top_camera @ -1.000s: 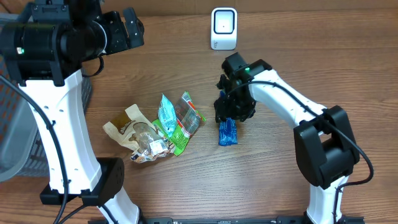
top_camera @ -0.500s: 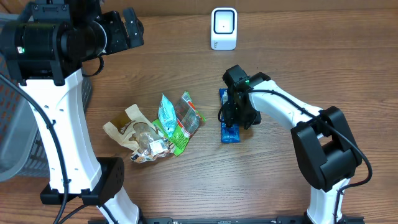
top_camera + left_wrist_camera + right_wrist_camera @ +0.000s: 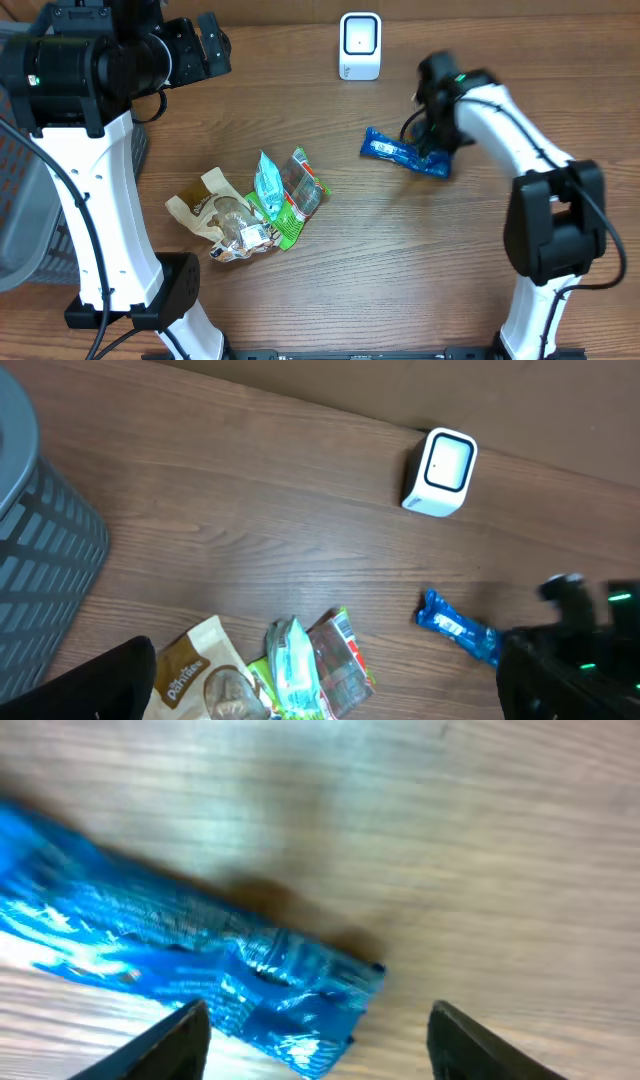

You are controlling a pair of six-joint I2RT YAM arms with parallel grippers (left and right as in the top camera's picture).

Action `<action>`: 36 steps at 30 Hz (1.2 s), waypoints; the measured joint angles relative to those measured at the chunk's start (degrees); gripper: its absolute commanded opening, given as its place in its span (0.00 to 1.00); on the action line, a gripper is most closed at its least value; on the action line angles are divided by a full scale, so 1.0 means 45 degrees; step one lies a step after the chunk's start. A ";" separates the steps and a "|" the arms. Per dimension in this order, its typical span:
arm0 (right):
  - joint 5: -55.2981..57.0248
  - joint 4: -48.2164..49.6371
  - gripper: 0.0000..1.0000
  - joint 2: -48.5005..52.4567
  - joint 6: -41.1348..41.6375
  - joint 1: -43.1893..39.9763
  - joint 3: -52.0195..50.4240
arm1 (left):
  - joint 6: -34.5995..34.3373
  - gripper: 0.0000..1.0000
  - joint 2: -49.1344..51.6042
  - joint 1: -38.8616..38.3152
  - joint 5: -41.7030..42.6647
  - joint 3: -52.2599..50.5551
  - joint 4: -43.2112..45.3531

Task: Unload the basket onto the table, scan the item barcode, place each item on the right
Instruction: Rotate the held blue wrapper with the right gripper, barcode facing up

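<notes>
Two arms work over the wooden table [image 3: 300, 300]. R gripper [image 3: 437, 148] sits low at one end of the blue packet [image 3: 398, 152], jaws set wide apart. In the wrist view its fingertips [image 3: 185, 1035] flank that end w/ bare wood showing beside the far one, so nothing's clamped. Packet lies flat on the table at an angle, near the white scanner [image 3: 360, 45] but not touching it, toward the R arm's side. L gripper [image 3: 214, 45] hangs high near the table's far edge, jaws fully spread, nothing in them. Pile of other snack packets [image 3: 255, 205] sits mid-table, well apart from the blue one. Grey basket [image 3: 40, 550] at L edge. Can't make out a barcode; wrist pic is blurred.
</notes>
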 measured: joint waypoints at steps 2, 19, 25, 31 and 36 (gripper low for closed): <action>-0.1467 -0.0491 0.91 -0.0010 -0.0724 -0.0709 0.0967 | 0.0000 1.00 0.0000 0.0000 -0.0005 0.0000 -0.0010; -0.6713 0.2943 0.88 0.0121 -0.6431 -0.2361 -0.2074 | 0.0000 1.00 0.0000 0.0000 -0.0005 0.0000 -0.0005; -0.7975 0.3026 0.82 0.0374 -0.6737 -0.2361 -0.2234 | 0.0000 1.00 0.0000 0.0000 -0.0005 0.0000 -0.0010; -0.8772 0.2395 0.66 0.1039 -0.6878 -0.2380 -0.2205 | 0.0000 1.00 0.0000 0.0000 -0.0005 0.0000 -0.0010; -0.9719 0.1593 0.60 0.1258 -0.6465 -0.2370 -0.2157 | 0.0000 1.00 0.0000 0.0000 -0.0005 0.0000 -0.0010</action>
